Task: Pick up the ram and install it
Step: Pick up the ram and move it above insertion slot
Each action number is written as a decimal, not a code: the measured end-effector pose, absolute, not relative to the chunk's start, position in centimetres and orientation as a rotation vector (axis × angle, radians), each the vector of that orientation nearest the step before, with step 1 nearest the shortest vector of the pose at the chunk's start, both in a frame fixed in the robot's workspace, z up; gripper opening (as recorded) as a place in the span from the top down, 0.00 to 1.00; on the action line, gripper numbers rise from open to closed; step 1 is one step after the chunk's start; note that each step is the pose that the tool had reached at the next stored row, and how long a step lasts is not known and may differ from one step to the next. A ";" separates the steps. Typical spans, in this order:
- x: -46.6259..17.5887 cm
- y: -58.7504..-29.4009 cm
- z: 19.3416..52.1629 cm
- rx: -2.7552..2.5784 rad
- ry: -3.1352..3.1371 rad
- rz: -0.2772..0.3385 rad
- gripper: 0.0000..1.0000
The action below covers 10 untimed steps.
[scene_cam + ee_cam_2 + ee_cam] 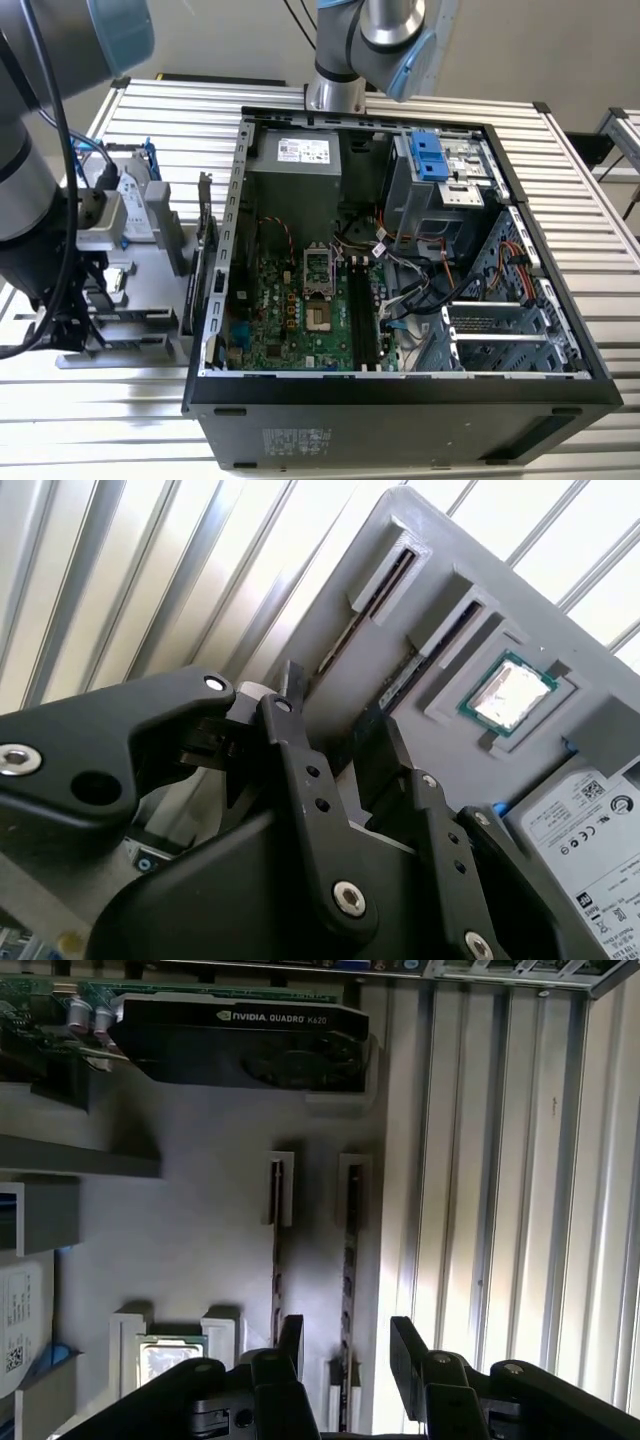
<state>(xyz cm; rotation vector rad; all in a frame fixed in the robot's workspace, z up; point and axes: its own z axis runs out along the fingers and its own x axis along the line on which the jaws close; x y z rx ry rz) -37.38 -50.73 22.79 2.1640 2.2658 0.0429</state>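
Here the open end effector [348, 1348] points down, fingers [291, 1338] flanking the ram [349, 1240] in its tray [200, 1220]

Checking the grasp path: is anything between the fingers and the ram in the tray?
Nothing visible. In the first wrist view the open fingers flank the thin dark ram stick standing on edge in the grey plastic tray.

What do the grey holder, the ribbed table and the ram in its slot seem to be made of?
The grey holder looks like matte plastic: dull even surface, moulded slots. The table is probably aluminium: bright sheen along its ribs. The ram seems a dark circuit board, seen edge-on.
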 end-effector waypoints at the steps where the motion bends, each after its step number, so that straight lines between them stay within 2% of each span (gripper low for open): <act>1: -37.4 -50.8 22.7 2.164 2.266 0.042 0.00; 10: -37.3 -51.1 22.0 2.165 2.267 0.041 0.00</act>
